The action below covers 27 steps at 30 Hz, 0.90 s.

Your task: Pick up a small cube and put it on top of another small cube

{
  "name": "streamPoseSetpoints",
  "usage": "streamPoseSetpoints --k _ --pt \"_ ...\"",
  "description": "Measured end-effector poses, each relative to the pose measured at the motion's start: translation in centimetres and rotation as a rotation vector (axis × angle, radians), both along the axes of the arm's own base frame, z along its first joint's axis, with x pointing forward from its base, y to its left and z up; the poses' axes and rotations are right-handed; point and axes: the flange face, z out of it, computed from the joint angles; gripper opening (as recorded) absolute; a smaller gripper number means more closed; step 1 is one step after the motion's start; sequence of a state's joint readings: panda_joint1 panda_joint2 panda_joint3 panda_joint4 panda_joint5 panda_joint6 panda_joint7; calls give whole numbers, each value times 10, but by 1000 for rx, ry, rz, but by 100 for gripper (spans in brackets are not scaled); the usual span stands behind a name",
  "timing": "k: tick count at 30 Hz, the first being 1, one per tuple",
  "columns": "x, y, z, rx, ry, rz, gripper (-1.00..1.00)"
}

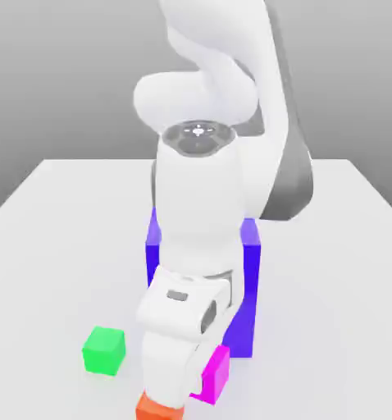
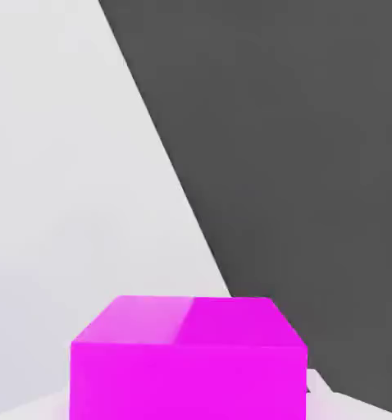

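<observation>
The small magenta cube [image 1: 216,374] sits at the tip of my gripper [image 1: 198,379], near the table's front edge, partly hidden behind the white hand. In the hand view the magenta cube [image 2: 187,357] appears very close and centred between the jaws, which are shut on it. The small green cube [image 1: 104,350] rests on the table at the exterior view's left of the hand, apart from it.
A big blue-purple block [image 1: 247,287] stands just behind the hand. An orange-red cube [image 1: 157,408] lies below the hand at the table's front edge. The white table [image 1: 330,271] has free room on both sides; its edge and dark floor [image 2: 298,164] lie close by.
</observation>
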<state>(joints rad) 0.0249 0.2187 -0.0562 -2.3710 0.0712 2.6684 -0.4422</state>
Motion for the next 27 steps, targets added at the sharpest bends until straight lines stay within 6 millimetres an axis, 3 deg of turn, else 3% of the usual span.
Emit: streamPoseSetpoints --k 10,16,27 --pt "-8 -86 22 -37 -44 -46 -100" --pt "-24 -123 30 -64 -46 -11 -100" --pt "-83 -113 6 -6 33 193 -100"
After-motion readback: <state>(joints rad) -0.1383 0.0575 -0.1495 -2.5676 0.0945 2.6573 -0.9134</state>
